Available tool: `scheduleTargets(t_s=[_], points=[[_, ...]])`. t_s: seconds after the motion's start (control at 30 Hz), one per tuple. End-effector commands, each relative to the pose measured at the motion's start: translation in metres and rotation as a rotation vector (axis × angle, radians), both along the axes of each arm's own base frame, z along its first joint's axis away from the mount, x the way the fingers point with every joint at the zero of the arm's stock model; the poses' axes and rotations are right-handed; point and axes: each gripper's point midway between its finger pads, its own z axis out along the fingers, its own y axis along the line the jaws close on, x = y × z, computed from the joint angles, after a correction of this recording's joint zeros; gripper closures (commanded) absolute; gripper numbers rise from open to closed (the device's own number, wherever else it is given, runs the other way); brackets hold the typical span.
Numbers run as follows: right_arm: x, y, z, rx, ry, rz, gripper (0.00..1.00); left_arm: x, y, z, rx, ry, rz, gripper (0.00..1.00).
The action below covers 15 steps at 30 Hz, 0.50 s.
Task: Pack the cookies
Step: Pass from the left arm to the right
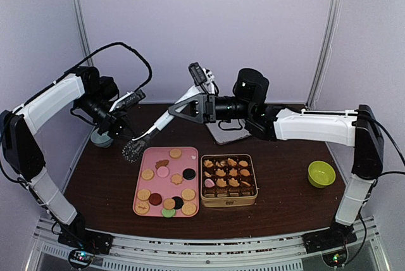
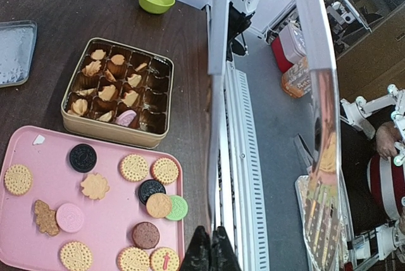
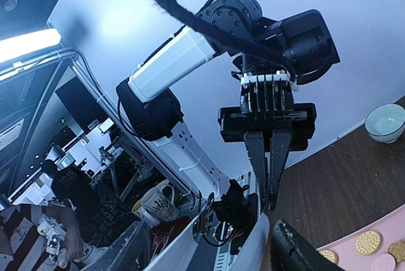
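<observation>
The cookies lie on a pink tray: round tan, black, pink, green and dark red ones. The gold tin beside it holds a brown plastic insert with compartments, some with cookies in them. My left gripper is shut on the end of long metal tongs. Their two blades run away from my closed fingers. My right gripper hovers over the table's back with its jaws apart on either side of the tongs. Whether they touch the blades does not show.
A green bowl stands right of the tin. A silver tray lies behind the tin under the right arm. A pale bowl sits at the back left below the left wrist. The table's near edge ends at a metal rail.
</observation>
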Motion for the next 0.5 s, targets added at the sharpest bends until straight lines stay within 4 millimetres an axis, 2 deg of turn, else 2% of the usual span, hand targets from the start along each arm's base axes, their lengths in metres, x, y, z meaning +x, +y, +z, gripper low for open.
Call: scheduleTargets(t_s=[0.0, 0.23, 0.47], points=[[-0.008, 0.004, 0.005, -0.006, -0.009, 0.056, 0.35, -0.003, -0.004, 0.001, -0.014, 0.011, -0.020, 1.00], [-0.012, 0.009, 0.001, -0.025, -0.003, 0.092, 0.44, -0.003, -0.002, -0.006, 0.023, 0.010, -0.026, 1.00], [-0.016, 0.006, 0.013, 0.005, -0.011, 0.109, 0.50, 0.002, -0.002, -0.014, 0.056, -0.004, -0.015, 1.00]])
